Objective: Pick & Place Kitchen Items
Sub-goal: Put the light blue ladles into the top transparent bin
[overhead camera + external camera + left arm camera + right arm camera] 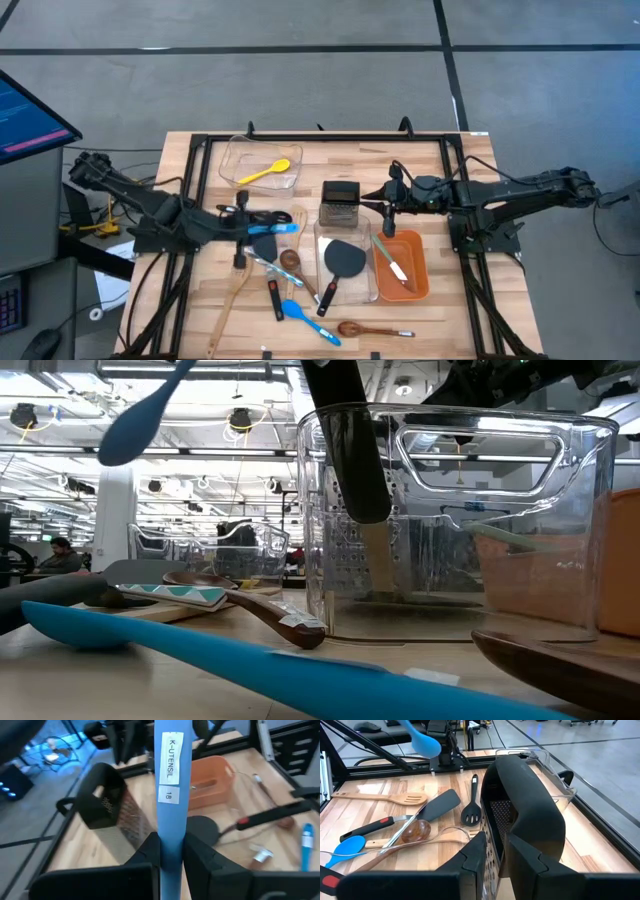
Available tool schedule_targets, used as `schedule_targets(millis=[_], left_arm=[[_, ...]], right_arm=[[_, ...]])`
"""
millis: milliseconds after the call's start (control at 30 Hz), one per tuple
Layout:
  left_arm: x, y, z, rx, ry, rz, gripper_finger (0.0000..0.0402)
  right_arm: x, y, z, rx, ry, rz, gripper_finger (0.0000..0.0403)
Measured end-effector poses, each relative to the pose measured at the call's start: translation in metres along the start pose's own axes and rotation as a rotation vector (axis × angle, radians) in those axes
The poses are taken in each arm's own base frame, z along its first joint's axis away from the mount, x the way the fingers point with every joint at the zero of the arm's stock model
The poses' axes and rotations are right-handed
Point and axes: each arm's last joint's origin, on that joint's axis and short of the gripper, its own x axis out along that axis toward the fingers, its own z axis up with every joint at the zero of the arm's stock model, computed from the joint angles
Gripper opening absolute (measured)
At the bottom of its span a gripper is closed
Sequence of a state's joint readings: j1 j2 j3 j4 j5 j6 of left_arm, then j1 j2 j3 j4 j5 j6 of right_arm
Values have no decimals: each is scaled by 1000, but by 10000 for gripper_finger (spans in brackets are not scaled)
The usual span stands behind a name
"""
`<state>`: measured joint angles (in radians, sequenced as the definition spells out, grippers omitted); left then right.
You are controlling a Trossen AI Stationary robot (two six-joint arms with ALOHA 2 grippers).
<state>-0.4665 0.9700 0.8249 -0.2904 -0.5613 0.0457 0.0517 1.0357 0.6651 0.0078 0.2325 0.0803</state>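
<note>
One blue spoon in left end effector.

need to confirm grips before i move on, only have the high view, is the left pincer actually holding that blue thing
Observer: Yes. The left wrist view shows the left pincer shut on the blue utensil, on a handle labelled K-UTENSIL 18.
Operator: ok and the right one, is it on the grater or just beside it
Observer: On it, as far as I can tell. In the right wrist view the right pincer looks clamped on the grater, right by its black handle.
</note>
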Motion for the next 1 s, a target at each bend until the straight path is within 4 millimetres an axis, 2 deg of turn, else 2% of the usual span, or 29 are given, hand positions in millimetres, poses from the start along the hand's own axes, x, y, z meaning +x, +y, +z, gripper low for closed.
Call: schedule_targets(millis=[467, 1000], left_arm=[[18, 26, 0, -76, 8, 137, 30], [41, 19, -1, -82, 17, 150, 30]], right_arm=[[1, -3, 1, 7, -8, -14, 63], [0, -3, 14, 4, -142, -6, 63]])
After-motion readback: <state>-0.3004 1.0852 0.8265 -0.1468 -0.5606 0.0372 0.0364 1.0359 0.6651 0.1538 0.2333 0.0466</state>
